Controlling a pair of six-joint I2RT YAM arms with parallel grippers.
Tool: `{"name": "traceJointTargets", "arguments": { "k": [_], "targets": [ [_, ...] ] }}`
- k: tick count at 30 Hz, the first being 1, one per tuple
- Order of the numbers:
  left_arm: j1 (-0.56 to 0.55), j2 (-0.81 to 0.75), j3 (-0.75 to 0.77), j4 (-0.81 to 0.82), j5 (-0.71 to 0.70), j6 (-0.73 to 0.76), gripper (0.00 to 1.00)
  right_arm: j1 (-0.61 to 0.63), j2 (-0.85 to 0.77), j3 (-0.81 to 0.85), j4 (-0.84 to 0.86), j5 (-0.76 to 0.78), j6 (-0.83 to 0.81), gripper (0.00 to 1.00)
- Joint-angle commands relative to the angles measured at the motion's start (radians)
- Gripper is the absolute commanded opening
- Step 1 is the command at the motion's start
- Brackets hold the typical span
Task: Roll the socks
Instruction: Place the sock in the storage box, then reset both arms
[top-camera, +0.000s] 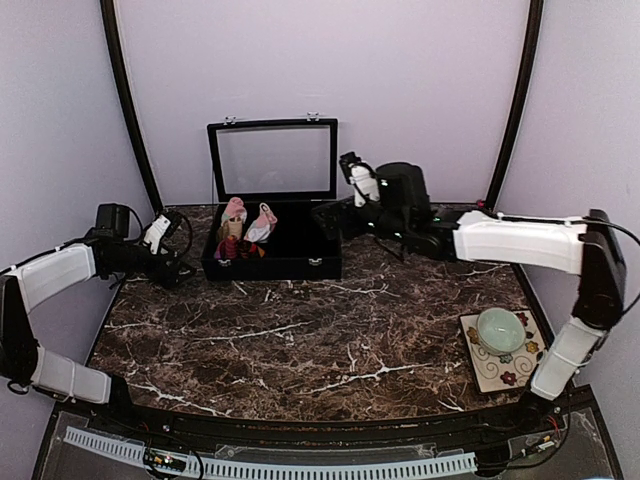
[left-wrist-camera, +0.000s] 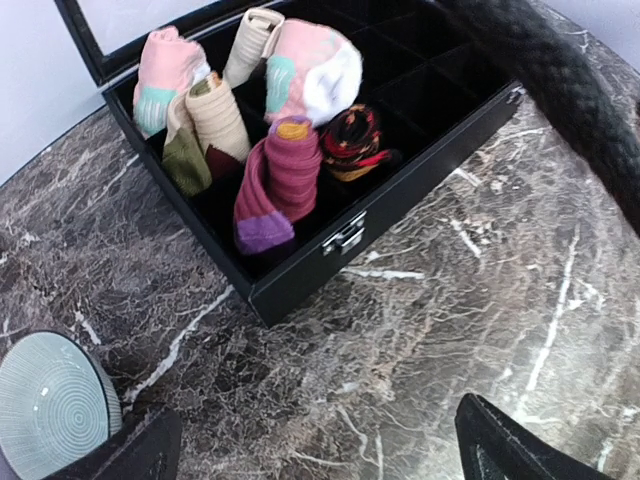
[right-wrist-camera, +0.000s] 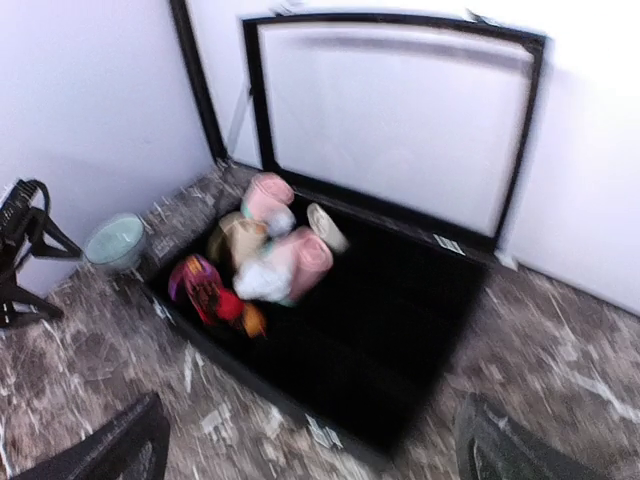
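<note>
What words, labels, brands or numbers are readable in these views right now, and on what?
No text can be read in any view.
black box: no label; its latch is plain metal.
pink spotted sock and black argyle sock: patterns only, no lettering.
flowered tile: flower prints, no words.
The right wrist view is blurred; any small print there would be unreadable.

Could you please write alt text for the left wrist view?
An open black divided box on a dark marble table holds rolled socks, including a pink spotted sock and a black argyle sock. The open left hand faces it.
</note>
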Motion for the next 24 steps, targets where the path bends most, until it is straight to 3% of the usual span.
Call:
{"name": "traceJointTargets", "arguments": {
  "k": [1, 4, 10, 13, 17, 20, 24],
  "targets": [
    [0.02, 0.046, -0.124, 0.285, -0.014, -0.087, 0.99, -0.119, -0.334, -0.419, 0.112, 0.201, 0.118, 0.99],
    [0.035, 0.104, -0.183, 0.454, -0.013, -0.141, 0.99, -0.234, -0.549, -0.629, 0.095, 0.3, 0.189, 0.99],
    [0.039, 0.156, -0.338, 0.832, -0.002, -0.189, 0.99, -0.33, -0.883, -0.939, 0.129, 0.64, 0.122, 0.99],
    [0.039, 0.169, -0.405, 1.023, -0.06, -0.211, 0.99, -0.369, -0.963, -1.094, 0.293, 0.758, 0.013, 0.99],
    [0.039, 0.205, -0.436, 1.195, -0.02, -0.286, 0.99, -0.409, -0.952, -1.253, 0.567, 0.831, -0.158, 0.99],
    [0.034, 0.262, -0.428, 1.259, -0.043, -0.31, 0.99, -0.487, -0.867, -1.271, 0.643, 0.763, -0.163, 0.99],
    [0.039, 0.269, -0.45, 1.323, -0.126, -0.351, 0.99, -0.578, -0.726, -1.295, 0.871, 0.646, -0.175, 0.99]
  ]
}}
